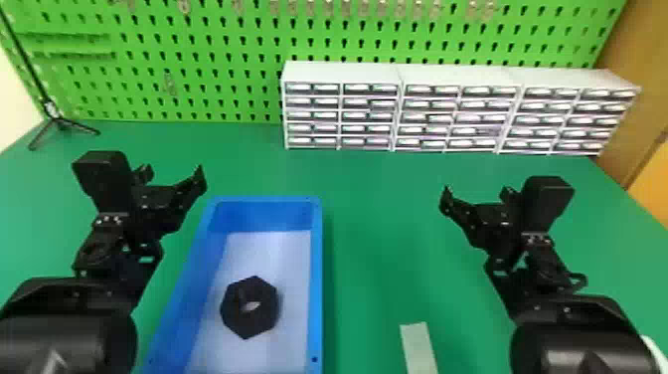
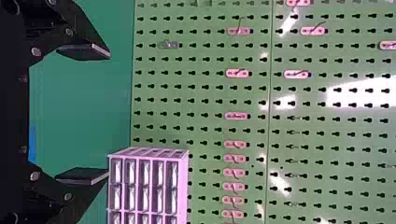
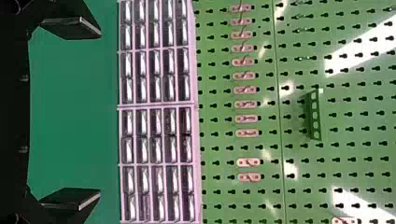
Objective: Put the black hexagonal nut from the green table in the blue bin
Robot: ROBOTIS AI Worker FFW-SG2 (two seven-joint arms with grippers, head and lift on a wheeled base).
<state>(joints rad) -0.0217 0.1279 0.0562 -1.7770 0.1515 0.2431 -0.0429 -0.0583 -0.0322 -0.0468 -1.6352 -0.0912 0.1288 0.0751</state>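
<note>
The black hexagonal nut [image 1: 248,307] lies flat on the pale floor of the blue bin [image 1: 316,278], towards its near part, on the green table [image 1: 377,238]. My left gripper [image 1: 174,174] is held above the table, beyond the nut and to the left of the bin's far corner. Its two fingers stand wide apart in the left wrist view, and that gripper [image 2: 95,113] holds nothing. On the other side of the table, well right of the bin, is my right gripper [image 1: 474,191]. In the right wrist view this gripper [image 3: 95,115] is likewise open, its fingers spread and nothing between them.
A white drawer cabinet [image 1: 397,109] stands along the table's back, before a green pegboard [image 1: 223,64]. Near the front edge, right of the bin, lies a pale strip [image 1: 419,348]. A black tripod [image 1: 59,122] stands at the back left.
</note>
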